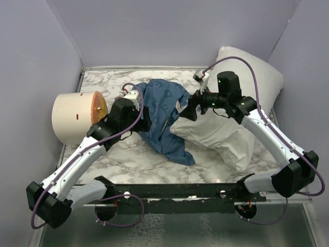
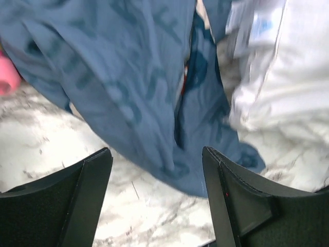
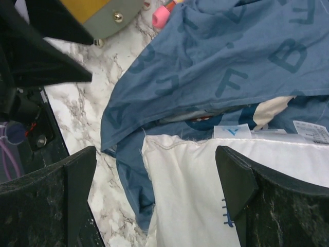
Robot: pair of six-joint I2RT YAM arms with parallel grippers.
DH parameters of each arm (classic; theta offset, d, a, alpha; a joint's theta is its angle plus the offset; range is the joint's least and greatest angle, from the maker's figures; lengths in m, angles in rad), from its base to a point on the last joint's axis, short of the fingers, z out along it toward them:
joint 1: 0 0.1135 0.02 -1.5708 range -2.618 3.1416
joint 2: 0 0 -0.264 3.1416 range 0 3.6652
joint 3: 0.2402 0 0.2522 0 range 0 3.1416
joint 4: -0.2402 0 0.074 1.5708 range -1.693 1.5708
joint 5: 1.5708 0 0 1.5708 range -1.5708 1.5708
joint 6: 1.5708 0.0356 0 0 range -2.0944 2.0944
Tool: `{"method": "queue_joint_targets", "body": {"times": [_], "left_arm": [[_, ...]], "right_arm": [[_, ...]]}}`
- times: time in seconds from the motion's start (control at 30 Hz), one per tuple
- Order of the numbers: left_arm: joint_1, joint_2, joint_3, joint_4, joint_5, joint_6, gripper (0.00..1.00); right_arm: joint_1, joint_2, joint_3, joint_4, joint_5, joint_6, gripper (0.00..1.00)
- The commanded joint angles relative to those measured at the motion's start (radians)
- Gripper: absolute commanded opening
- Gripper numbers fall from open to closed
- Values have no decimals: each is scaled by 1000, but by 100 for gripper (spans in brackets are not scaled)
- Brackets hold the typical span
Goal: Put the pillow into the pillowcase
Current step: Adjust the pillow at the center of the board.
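Note:
The white pillow (image 1: 241, 103) lies at the right, leaning on the back corner wall. The blue lettered pillowcase (image 1: 164, 118) is crumpled on the marble table (image 1: 118, 159), its right edge under the pillow's left end. My left gripper (image 1: 141, 110) sits at the pillowcase's left side. In its wrist view the gripper (image 2: 156, 151) is open, with the pillowcase (image 2: 133, 77) just past the tips and nothing between them. My right gripper (image 3: 155, 152) hangs open over the pillow's corner (image 3: 205, 195), where that corner meets the pillowcase (image 3: 231, 62).
A cream cylinder with an orange face (image 1: 77, 116) lies at the left edge of the table. A pink object (image 3: 160, 16) lies beside the pillowcase. Lilac walls close in the back and both sides. A black rail (image 1: 175, 193) runs along the front.

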Motion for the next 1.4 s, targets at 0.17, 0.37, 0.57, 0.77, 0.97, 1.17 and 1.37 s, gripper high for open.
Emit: {"method": "queue_joint_targets", "body": {"times": [0.17,0.37,0.57,0.77,0.97,1.17,1.37], "left_arm": [[366,198,120,194,424,50,78],[388,239,107,212,442,3,79],[387,120,-30,203,320,-13,82],[391,98,-132,289,334,-61,81],[392,152,-141,385,354,-108,81],[392,210,-147,448,354,-139,80],[392,250,-167,487,336,-150,80]], "right_arm": [[7,45,15,183,-79,73,99],[7,241,197,198,31,130,99],[7,518,457,109,147,151,100],[10,795,786,-37,277,158,100],[30,1000,1033,-128,398,160,100],[52,1101,1083,-140,474,159,99],[62,1158,1068,-135,524,155,95]]}}
